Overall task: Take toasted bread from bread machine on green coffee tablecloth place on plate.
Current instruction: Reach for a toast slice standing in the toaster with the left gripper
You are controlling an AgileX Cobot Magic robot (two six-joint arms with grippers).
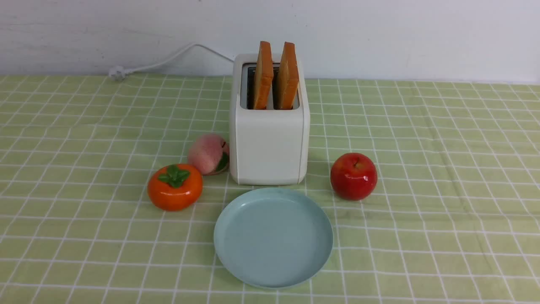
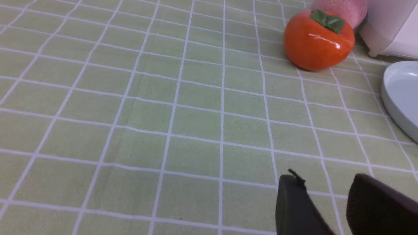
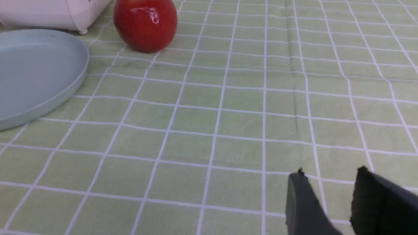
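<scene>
**Toast up, tools idle**

Left tool point(image 2: 323, 179) and right tool point(image 3: 328, 173) hang part-open and empty, low over the tablecloth point(image 2: 130, 98). Two toast slices point(image 1: 263, 76) stand in the toaster point(image 1: 268, 143) behind the plate point(image 1: 273, 238). They look light, stiff and crumbly, so pinch the exposed top gently across its faces.

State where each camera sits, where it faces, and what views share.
Front view: between the arms, facing forward at bread machine, toasted bread, plate; no arm shows.
Left wrist view: low over the green coffee tablecloth, facing persimmon; left gripper shows, open.
Right wrist view: low over the tablecloth, facing apple; right gripper shows, open.
Shared: all see the plate and bread machine.
</scene>
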